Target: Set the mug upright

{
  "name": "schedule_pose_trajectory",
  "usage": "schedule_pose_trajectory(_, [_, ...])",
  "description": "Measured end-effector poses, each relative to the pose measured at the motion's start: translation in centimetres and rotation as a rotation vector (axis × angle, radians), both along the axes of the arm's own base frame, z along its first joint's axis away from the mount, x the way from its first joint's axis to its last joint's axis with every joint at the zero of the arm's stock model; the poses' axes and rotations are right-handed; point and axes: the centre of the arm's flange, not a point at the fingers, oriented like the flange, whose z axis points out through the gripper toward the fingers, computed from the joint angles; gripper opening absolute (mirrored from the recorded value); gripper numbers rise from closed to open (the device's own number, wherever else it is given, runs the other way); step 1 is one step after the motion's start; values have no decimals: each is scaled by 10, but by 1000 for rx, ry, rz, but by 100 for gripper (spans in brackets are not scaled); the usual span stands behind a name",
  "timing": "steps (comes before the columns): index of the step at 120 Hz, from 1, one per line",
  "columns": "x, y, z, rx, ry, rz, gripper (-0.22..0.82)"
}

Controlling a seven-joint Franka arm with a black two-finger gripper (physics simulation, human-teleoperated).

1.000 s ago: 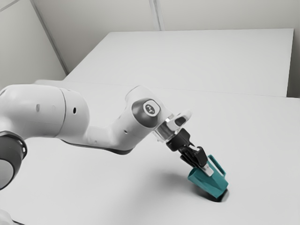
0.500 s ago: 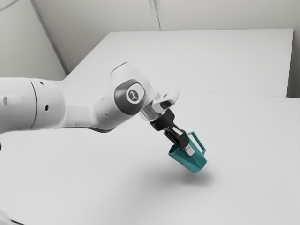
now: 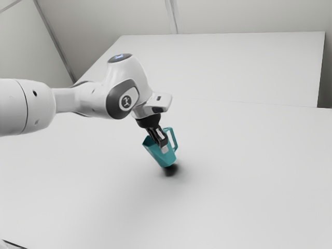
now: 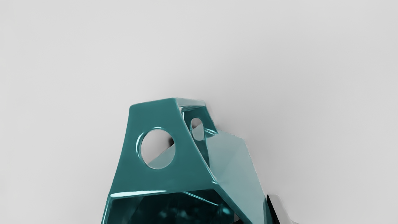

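In the exterior view the arm [image 3: 83, 98] comes in from the exterior view's left, above the table [image 3: 244, 171], and its black gripper [image 3: 162, 147] points down at a slant. The fingers are closed on the side of the teal mug [image 3: 158, 156], one pale fingertip lying against its outside. The mug leans, mouth toward the exterior view's left and base toward its right, with the handle [image 3: 175, 139] on the exterior view's right side. A dark shadow [image 3: 170, 170] sits just under the base; whether base and table touch cannot be told. The gripper hides part of the mug's mouth. The tabletop is smooth, pale and matt, with a soft grey shade around the mug. Beyond it a broad white panel [image 3: 223, 65] spreads toward the back, and behind that rise pale grey walls [image 3: 249, 15], with an upright strip [image 3: 174, 18] toward the middle and a dark slanting edge on the exterior view's left. In the wrist view the mug takes the centre, its teal face pierced by a round hole, its dark hollow opening beside the fingers. One finger [image 4: 279, 210] stands along the pale outer side; the mug mostly hides the other. Behind the mug lies plain, pale tabletop, shaded faintly.
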Motion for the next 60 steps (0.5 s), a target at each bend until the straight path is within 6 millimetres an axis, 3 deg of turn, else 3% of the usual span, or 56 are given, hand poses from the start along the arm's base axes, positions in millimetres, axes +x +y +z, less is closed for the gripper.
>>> schedule_pose_trajectory(26, [12,48,-1,143,-28,35,-17])
schedule_pose_trajectory(43, [20,84,-13,202,-16,89,-17])
schedule_pose_trajectory(60, [25,89,-21,234,-14,100,-18])
